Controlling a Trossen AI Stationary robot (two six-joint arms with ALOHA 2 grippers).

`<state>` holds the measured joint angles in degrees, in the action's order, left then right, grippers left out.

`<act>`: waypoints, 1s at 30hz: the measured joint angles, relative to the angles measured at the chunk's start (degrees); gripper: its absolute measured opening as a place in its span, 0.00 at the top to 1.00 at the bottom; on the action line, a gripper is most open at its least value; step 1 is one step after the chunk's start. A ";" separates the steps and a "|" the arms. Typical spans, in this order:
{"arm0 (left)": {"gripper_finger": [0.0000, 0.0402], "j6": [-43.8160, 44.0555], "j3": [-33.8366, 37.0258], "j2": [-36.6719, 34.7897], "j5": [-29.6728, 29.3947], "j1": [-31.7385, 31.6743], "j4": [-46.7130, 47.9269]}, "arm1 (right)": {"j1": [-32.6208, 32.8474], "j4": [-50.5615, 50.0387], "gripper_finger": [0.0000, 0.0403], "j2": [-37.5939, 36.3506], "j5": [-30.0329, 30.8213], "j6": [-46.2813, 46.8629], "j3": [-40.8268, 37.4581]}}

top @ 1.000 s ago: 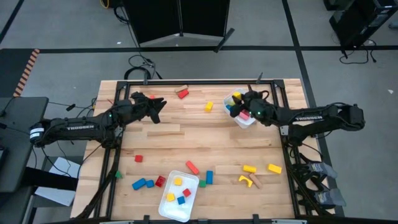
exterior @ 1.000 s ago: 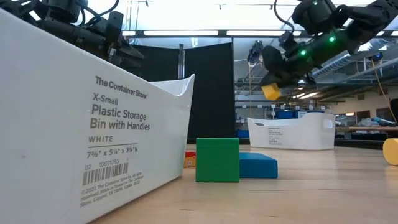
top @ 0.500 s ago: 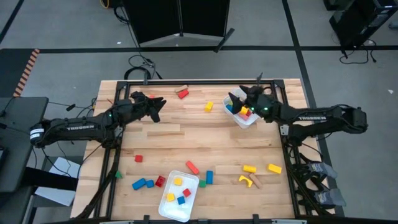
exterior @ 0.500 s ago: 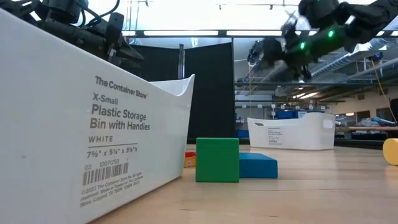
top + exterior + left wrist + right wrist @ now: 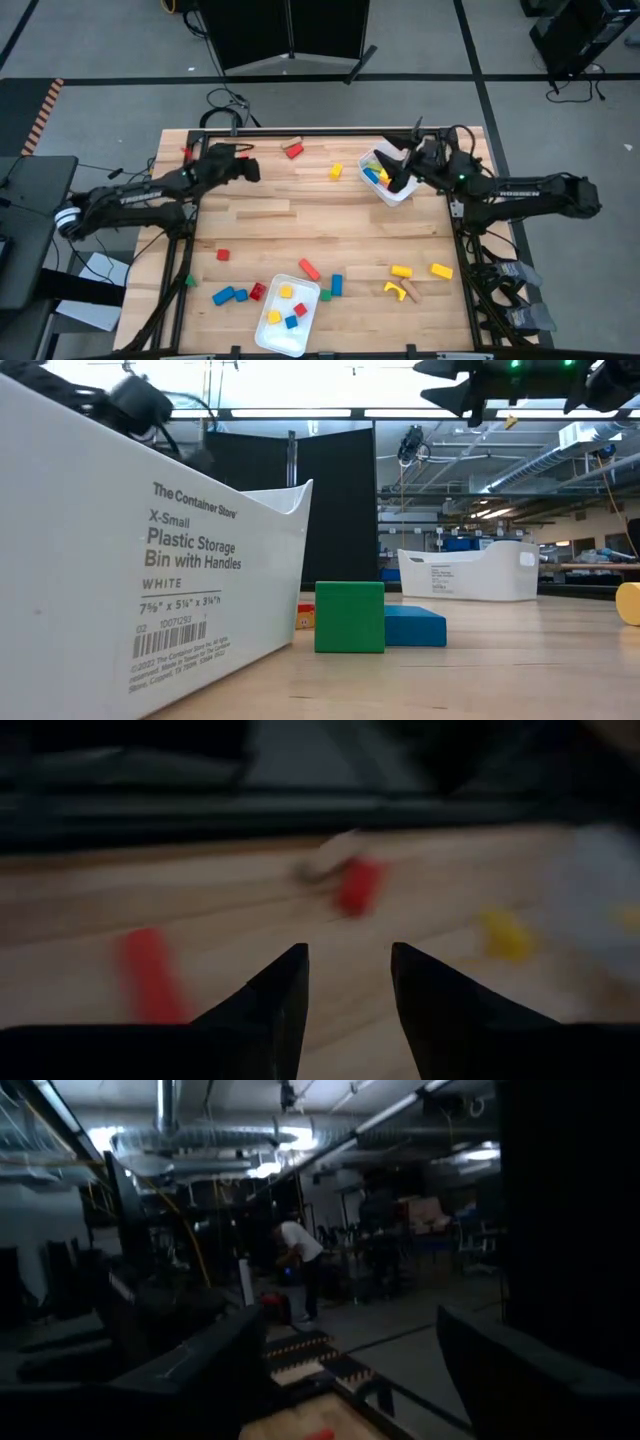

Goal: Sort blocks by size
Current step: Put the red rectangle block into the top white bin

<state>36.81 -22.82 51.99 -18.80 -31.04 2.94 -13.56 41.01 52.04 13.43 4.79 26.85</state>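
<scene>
Wooden blocks lie scattered on the table: a red one (image 5: pixel 293 150) at the far edge, a yellow one (image 5: pixel 336 172), and red, blue, green and yellow ones along the near side (image 5: pixel 309 269). A white tray (image 5: pixel 372 187) at the far right holds yellow, blue and red blocks. A second white tray (image 5: pixel 270 335) at the near edge holds small cubes. My right gripper (image 5: pixel 398 172) is open and empty above the far tray, raised high in the low view (image 5: pixel 465 385). My left gripper (image 5: pixel 250 168) is open and empty over the far left; its wrist view (image 5: pixel 348 952) shows a red block (image 5: pixel 358 885) ahead.
In the low view the near tray's wall (image 5: pixel 150 560) fills the left, with a green cube (image 5: pixel 349 617) and a blue block (image 5: pixel 413 627) beside it. Yellow blocks (image 5: pixel 401 271) and a yellow arch (image 5: pixel 395 290) lie near right. Bare wood lies in the table's middle.
My right gripper held a yellow block above the far tray, opened and let it go into the tray, then rose and tipped up, drawing back a little toward the table's right edge. My left gripper has come lower over the table's far left.
</scene>
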 joint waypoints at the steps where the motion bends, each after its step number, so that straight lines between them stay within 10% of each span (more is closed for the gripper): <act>1: 0.62 -0.14 -1.72 2.20 -1.18 -0.71 3.09 | 0.00 -0.28 0.26 0.65 -0.02 0.32 0.00; 17: 0.50 -6.88 -21.43 34.99 2.67 -12.58 20.04 | 2.69 1.08 0.36 10.65 -0.07 3.77 0.00; 30: 0.50 -6.18 -21.59 36.61 2.02 -13.99 21.15 | 2.84 2.85 0.38 10.59 -0.11 0.71 -0.01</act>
<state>30.63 -44.40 88.60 -16.78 -45.03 24.08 -10.72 43.86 62.63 13.32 5.50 26.85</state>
